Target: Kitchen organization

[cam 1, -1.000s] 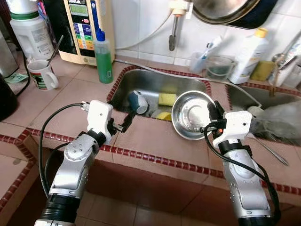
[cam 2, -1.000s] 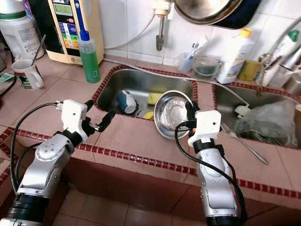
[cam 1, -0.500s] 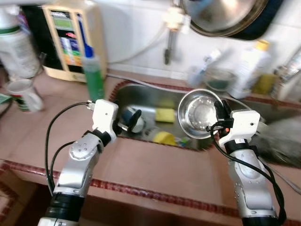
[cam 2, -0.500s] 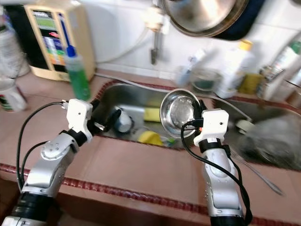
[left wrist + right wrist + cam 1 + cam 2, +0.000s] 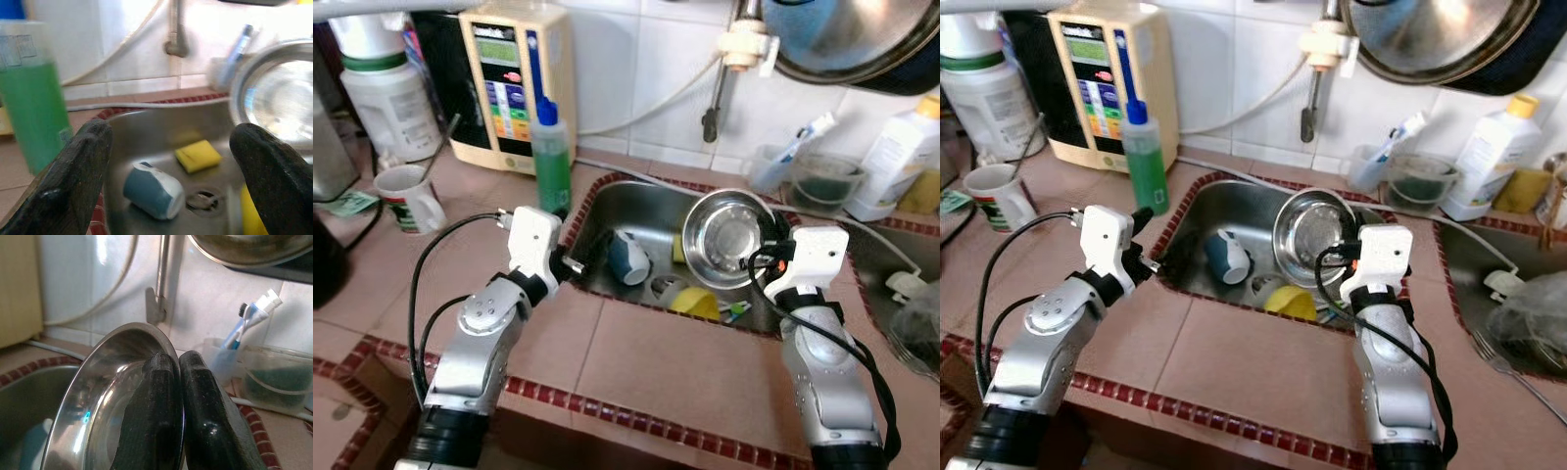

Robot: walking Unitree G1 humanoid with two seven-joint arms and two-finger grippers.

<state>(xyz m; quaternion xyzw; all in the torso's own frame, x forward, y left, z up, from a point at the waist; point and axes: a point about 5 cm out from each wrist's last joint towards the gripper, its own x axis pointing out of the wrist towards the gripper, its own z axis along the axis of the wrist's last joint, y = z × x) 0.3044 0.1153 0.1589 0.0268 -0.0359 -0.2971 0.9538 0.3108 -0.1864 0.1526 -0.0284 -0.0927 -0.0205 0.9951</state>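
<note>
A shiny steel bowl [image 5: 724, 238] hangs tilted over the left sink [image 5: 636, 201], its rim pinched by my right gripper [image 5: 771, 247], which is shut on it. In the right wrist view both fingers [image 5: 159, 421] clamp the rim of the bowl [image 5: 98, 401]. My left gripper [image 5: 585, 258] is open at the sink's left rim and holds nothing; its wrist view looks between the spread fingers [image 5: 73, 181] into the basin. A blue cup [image 5: 628, 257] lies on its side in the sink, with a yellow sponge [image 5: 695, 302] near the drain.
A green soap bottle [image 5: 551, 157], a water purifier [image 5: 514, 83] and a white mug [image 5: 406, 196] stand on the tiled counter to the left. Behind the sink are a toothbrush cup [image 5: 773, 166], a clear container [image 5: 822, 181] and a white bottle [image 5: 896, 162]. A pan [image 5: 862, 39] hangs above.
The camera has shifted. My right gripper has carried the bowl further over the left sink. The left gripper has come closer to the sink's left rim.
</note>
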